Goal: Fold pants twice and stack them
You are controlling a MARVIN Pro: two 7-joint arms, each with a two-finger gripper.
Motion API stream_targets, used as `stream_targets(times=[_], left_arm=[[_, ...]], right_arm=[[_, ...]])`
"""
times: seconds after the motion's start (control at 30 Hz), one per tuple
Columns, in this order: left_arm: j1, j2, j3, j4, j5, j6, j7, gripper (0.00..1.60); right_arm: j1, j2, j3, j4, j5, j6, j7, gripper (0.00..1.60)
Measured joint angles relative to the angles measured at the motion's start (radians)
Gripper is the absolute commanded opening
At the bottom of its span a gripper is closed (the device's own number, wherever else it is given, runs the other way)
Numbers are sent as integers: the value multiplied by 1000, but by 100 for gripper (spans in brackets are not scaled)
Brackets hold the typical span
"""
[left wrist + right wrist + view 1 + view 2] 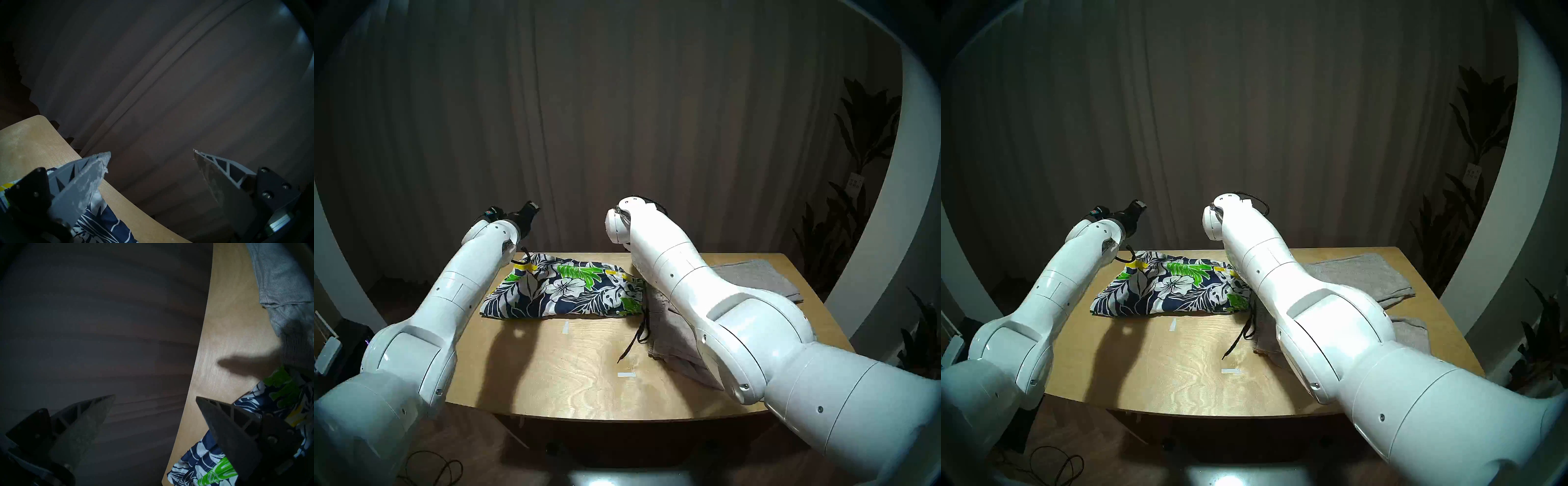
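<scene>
The leaf-print shorts [565,288] lie folded lengthwise across the far middle of the wooden table [551,373], their black drawstring [633,339] trailing toward me. Plain grey shorts [755,275] lie spread at the right, partly under the print pair and behind my right arm. My left gripper [533,207] hovers above the table's far left corner, open and empty; its fingers [81,186] stand wide apart over the print fabric [102,220]. My right gripper [155,396] is hidden behind its arm in the head views. It hangs open and empty over the far edge, near both shorts [280,277].
Two white tape marks [626,374] [566,327] sit on the bare near half of the table. A dark curtain [619,118] hangs close behind the far edge. Plants [860,135] stand at the right and cables [432,471] lie on the floor at the near left.
</scene>
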Motion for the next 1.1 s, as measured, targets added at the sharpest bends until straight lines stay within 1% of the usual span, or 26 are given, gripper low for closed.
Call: stream_targets(times=[0.07,0.17,0.43,0.57,0.77,1.1], left_arm=[[18,6,-3,-18,-5,-3,-11,160],[29,9,-4,-28,-7,-4,-17,160],[82,22,-11,-87,-22,-12,-51,160],[99,27,-13,-109,-28,-14,-62,160],[140,35,-17,-160,-39,-21,-86,160],[195,47,-22,-229,-54,-32,-116,160]], right_arm=[[-2,20,-17,-5,-16,9,8,160],[-3,33,-26,-9,-26,15,13,160],[-6,102,-78,-28,-82,43,46,160],[-8,123,-100,-35,-101,54,59,160],[-18,169,-151,-50,-145,82,91,160],[-30,240,-216,-69,-205,117,142,160]])
